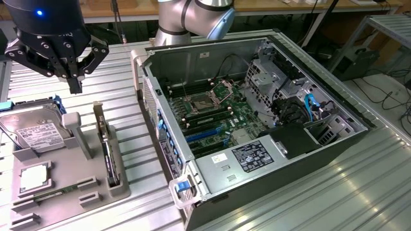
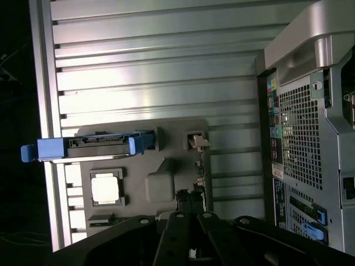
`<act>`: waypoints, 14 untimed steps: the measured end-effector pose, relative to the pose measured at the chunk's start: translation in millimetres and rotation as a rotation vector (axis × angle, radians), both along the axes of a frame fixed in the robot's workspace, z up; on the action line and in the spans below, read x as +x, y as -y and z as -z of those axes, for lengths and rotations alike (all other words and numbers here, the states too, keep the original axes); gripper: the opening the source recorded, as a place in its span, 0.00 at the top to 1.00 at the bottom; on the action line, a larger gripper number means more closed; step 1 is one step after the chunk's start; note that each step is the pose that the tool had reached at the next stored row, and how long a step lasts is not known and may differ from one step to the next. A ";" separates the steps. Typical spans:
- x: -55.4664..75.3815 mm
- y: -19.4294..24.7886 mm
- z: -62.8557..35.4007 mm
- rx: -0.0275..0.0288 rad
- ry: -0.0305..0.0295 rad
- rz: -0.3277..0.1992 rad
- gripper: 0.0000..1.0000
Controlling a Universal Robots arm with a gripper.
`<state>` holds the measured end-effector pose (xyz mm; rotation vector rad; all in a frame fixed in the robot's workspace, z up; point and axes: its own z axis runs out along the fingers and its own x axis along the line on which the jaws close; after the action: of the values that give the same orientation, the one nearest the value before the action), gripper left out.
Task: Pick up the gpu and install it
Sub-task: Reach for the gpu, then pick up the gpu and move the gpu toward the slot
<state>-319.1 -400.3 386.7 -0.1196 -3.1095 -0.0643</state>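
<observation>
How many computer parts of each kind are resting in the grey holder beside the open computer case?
In the grey holder:
hard drive: 1
processor: 1
memory stick: 1
gpu: 1
Total: 4

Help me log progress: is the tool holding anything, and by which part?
Nothing is held: the tool hangs shut and empty above the parts tray, apart from the gpu standing in its slot.

A ribbed aluminium table (image 1: 359,192) spreads beneath my gripper (image 1: 76,89), catching glare. Beyond it runs a wooden bench (image 1: 282,6); far aside stands a metal rack (image 1: 388,21).
</observation>
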 end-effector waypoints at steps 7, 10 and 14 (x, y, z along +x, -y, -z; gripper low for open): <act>0.0 0.0 0.0 0.0000 0.0000 0.000 0.89; 0.0 0.0 0.0 0.0000 0.0000 0.000 0.70; 0.0 0.0 0.0 0.0000 0.0000 -0.001 0.46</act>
<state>-319.1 -400.3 386.7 -0.1187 -3.1095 -0.0643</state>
